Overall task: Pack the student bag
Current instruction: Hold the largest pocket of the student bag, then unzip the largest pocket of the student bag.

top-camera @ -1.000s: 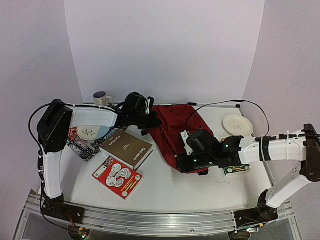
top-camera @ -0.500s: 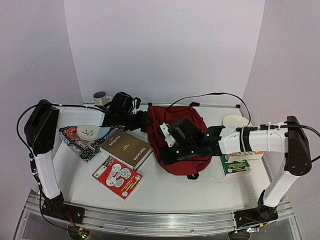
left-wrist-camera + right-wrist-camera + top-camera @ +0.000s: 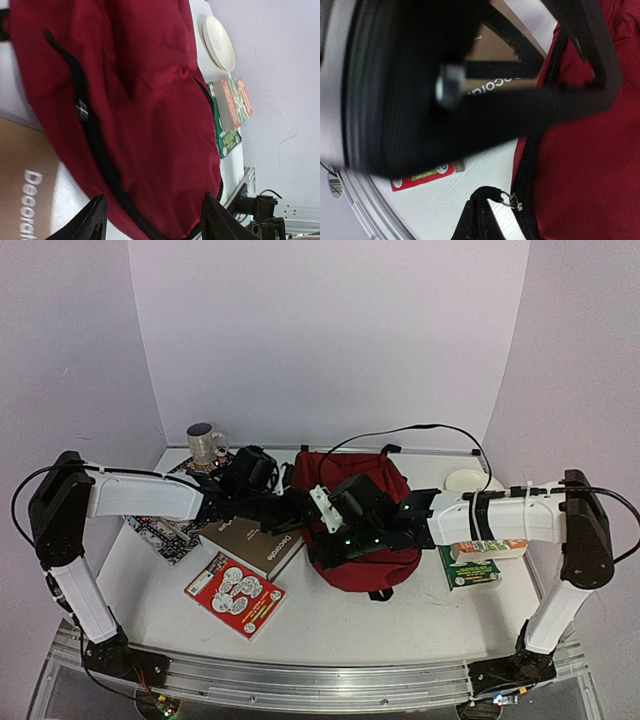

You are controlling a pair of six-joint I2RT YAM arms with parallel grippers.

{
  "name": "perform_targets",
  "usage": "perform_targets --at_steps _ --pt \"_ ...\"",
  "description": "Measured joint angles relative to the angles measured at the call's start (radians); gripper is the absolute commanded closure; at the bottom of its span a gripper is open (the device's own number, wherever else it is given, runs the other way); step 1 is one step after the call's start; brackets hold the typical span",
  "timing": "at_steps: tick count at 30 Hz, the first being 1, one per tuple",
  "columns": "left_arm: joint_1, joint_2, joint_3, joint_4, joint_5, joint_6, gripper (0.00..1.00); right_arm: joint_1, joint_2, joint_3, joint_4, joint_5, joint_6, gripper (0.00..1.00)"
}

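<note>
Unzipping seems the step in hand: the bag lies mid-table, the right gripper pinched shut on its zip pull at the bag's 9 o'clock side, the left gripper agape and empty beside it; next, the pull needs a steady drag round the bag's edge.

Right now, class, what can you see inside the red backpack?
Nothing inside shows. On the red backpack, the fabric and the black zip show no opening in any view, so any contents are hidden. The right gripper pinches the zip pull.
</note>
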Motion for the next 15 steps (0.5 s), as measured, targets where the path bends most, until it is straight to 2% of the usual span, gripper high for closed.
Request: perform_targets --at_steps 2,6,9,11,15 --pt "-0.020 0.012 -0.001 0.004 0.003 -0.017 0.53 0.000 0.000 0.000 -0.001 0.007 -0.005 1.00" --pt "-0.030 0.029 -0.010 0.013 -0.001 -0.038 0.80 0.000 -0.002 -0.001 -0.003 0.042 -0.016 1.00" --pt "-0.029 0.037 -0.013 0.021 -0.004 -0.050 0.96 0.000 -0.017 -0.014 -0.006 0.071 -0.023 1.00" --pt "-0.029 0.039 -0.013 0.022 -0.009 -0.045 1.00 0.000 -0.043 -0.034 -0.012 0.090 -0.026 1.00" --pt "-0.029 0.048 -0.006 0.029 -0.019 -0.029 1.00 0.002 -0.109 -0.079 -0.038 0.127 -0.030 1.00"
